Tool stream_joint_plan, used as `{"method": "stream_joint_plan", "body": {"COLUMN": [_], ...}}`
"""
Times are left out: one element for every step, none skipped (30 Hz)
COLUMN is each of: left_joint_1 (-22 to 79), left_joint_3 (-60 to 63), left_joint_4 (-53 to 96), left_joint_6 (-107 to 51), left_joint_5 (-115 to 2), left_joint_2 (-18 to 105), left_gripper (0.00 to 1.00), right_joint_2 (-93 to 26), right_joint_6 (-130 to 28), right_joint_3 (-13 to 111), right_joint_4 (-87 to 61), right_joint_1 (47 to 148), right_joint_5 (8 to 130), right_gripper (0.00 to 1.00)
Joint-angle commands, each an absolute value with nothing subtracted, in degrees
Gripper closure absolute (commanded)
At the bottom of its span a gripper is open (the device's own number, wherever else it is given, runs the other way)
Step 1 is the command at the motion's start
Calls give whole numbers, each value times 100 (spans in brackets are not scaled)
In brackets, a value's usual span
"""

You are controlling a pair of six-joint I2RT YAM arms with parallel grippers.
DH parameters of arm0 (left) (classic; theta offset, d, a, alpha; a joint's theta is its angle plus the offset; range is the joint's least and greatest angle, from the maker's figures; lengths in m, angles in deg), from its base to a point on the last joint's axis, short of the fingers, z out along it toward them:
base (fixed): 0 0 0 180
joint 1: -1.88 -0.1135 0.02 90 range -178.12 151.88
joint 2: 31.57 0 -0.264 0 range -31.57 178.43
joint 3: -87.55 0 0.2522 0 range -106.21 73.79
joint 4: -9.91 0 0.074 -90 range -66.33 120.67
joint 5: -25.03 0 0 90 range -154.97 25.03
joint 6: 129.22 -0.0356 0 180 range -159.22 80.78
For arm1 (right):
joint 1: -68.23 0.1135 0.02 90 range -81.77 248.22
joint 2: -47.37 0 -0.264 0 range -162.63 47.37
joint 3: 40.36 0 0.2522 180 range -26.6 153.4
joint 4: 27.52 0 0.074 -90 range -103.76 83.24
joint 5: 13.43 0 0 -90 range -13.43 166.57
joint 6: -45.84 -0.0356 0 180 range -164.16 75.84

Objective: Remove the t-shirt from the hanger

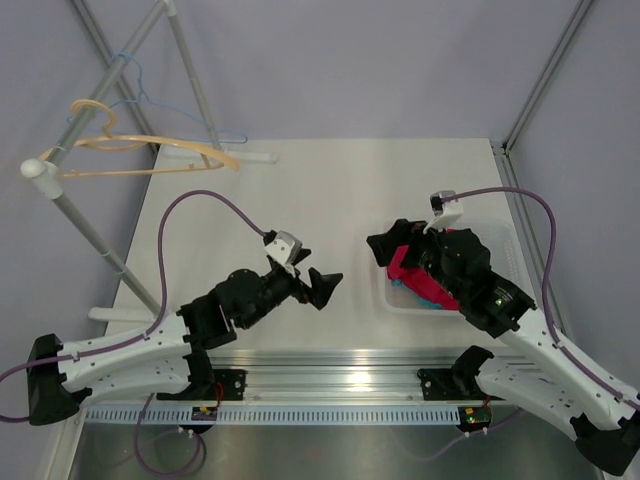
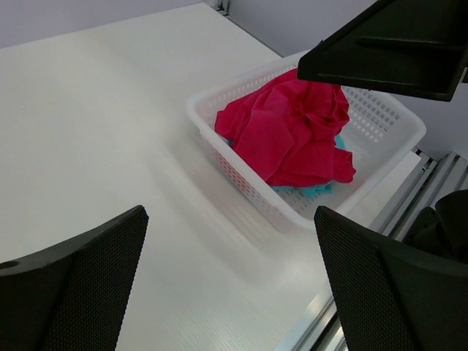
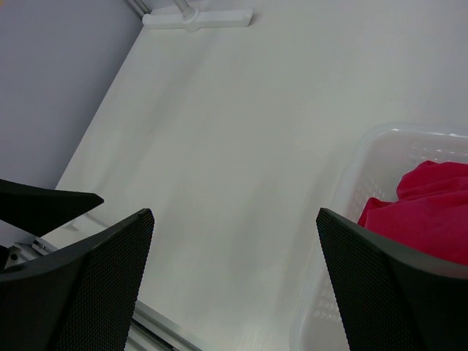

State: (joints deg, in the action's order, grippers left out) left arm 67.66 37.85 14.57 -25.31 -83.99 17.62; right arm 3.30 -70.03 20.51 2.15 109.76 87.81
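Near edge: a ribbed aluminium mounting rail (image 1: 330, 375) carries both arm bases.

Left gripper (image 1: 318, 282): black two-finger gripper, jaws spread wide, holding nothing. It hangs over bare white table (image 2: 110, 110) near the middle and faces the basket.

Right gripper (image 1: 388, 243): same build, jaws also fully apart and holding nothing. It sits above the left end of the basket, just beside the cloth. Contact cannot be judged from above.

Right of centre: a white perforated plastic basket (image 2: 248, 183) stands on the table near the rail. The crumpled red t-shirt (image 2: 292, 131) lies inside it in a heap. A teal cloth (image 2: 314, 190) shows beneath the heap's near edge.

Far left: a slanted grey metal rack pole (image 1: 90, 235) with a white end cap. A pale beige plastic hanger (image 1: 160, 150) hangs from it. A thin blue wire hanger (image 1: 140, 80) hangs behind. Both are well apart from the t-shirt.

Far edge: the rack's white foot bar (image 3: 197, 18) rests on the table.
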Motion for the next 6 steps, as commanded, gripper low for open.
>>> {"method": "stream_joint_plan", "body": {"left_joint_1": [6789, 6789, 6789, 6780, 6788, 6789], "left_joint_3": [3784, 3784, 3784, 3775, 3775, 3767], "left_joint_4": [1031, 1040, 1049, 1066, 1066, 1057], "left_joint_6": [-2674, -2648, -2622, -2595, -2595, -2595], "left_joint_5": [-8650, -8650, -8676, -8694, -8711, -8703], "left_joint_2": [1686, 1686, 1712, 1730, 1739, 1748], "left_gripper": [1, 1, 1, 1, 1, 1], "right_joint_2": [334, 334, 343, 351, 360, 386], "right_joint_6": [-6921, -6921, -6913, -6921, -6921, -6921], "right_joint_3": [2068, 2051, 2051, 2059, 2059, 2059], "right_joint_4": [-119, -119, -101, -84, -75, -75], "right_joint_1": [11032, 11032, 11032, 11032, 11032, 11024], "right_joint_5": [8747, 8781, 8816, 8826, 8826, 8834], "right_gripper": [0, 0, 1, 1, 1, 0]}}
